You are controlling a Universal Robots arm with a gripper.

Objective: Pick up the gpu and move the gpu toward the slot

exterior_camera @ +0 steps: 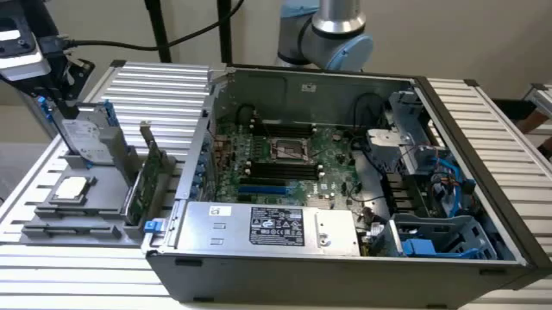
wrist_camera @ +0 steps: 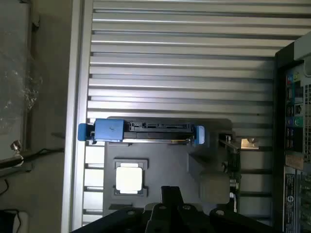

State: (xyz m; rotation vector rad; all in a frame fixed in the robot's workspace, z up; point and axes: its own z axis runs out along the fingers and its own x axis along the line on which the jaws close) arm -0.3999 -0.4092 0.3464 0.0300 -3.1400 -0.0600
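Observation:
The gpu (exterior_camera: 152,175) is a thin green card standing on edge in a grey holder (exterior_camera: 77,216), at the exterior view's left beside the open computer case. In the wrist view the gpu (wrist_camera: 234,167) appears edge-on, with its metal bracket (wrist_camera: 245,143) at one end. My gripper (exterior_camera: 50,87) hangs above the far end of the holder, over the silver hard drive (exterior_camera: 86,139), well apart from the gpu. Part of the gripper (wrist_camera: 170,201) is dark at the wrist picture's edge. The motherboard's blue slots (exterior_camera: 263,190) lie inside the case.
A square silver processor chip (exterior_camera: 71,187) (wrist_camera: 129,178) lies in the holder near the blue-railed hard drive (wrist_camera: 146,132). The case (exterior_camera: 345,271) has high walls, a power supply (exterior_camera: 271,226) at the front and cables at the exterior view's right. Ribbed aluminium table (exterior_camera: 155,84) surrounds everything.

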